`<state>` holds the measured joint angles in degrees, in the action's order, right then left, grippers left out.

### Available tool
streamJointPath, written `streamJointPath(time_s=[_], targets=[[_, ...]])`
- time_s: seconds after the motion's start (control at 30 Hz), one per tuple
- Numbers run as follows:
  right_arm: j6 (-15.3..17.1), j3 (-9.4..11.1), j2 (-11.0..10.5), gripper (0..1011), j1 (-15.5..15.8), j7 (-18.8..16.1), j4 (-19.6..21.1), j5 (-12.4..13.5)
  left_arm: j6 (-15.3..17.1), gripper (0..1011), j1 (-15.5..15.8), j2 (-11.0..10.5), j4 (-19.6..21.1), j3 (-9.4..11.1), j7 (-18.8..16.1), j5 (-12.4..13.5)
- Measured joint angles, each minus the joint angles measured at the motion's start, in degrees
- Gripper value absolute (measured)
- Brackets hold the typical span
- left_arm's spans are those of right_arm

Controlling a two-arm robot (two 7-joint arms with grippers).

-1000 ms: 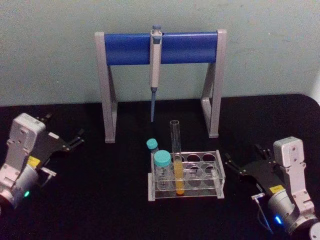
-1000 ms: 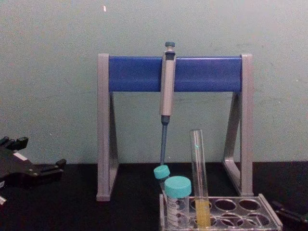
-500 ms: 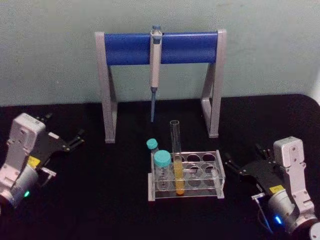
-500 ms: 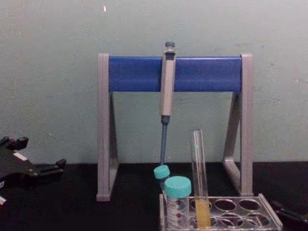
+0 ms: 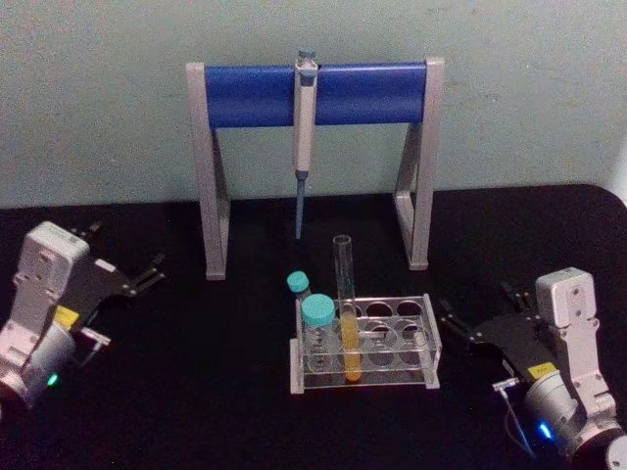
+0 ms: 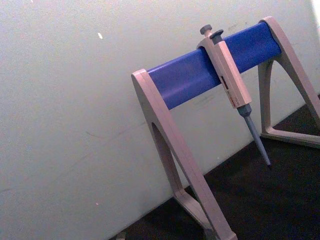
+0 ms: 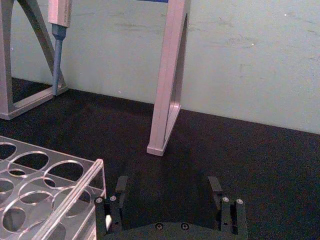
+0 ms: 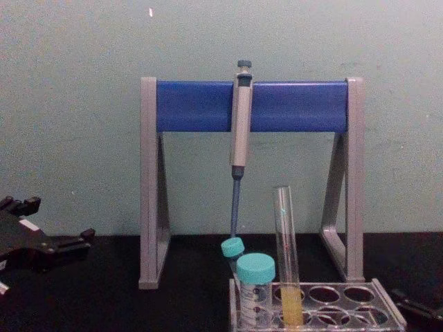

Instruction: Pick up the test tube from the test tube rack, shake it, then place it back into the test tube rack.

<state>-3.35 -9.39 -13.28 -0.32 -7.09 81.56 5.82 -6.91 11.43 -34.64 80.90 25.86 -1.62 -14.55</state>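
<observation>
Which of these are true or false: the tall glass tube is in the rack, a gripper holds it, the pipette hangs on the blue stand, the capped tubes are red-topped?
1. The test tube stands in the test tube rack. True.
2. The right gripper holds the tube. False: it sits open beside the rack; the left gripper is off on the other side, also open.
3. The pipette hangs on the stand. True.
4. The capped tubes have red tops. False: teal.

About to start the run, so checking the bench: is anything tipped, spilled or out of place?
Nothing stands out. The test tube stands upright in the test tube rack, liquid inside, no spill. The pipette hangs on its stand. Left gripper and right gripper sit apart from the rack.
</observation>
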Motion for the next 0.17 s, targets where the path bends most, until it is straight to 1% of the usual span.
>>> streamJointPath(time_s=[0.17], targets=[[0.0,0.0,0.0,1000,0.0,0.0,0.0,0.0,0.0,1001,0.0,0.0,0.0,0.0,0.0,0.0]])
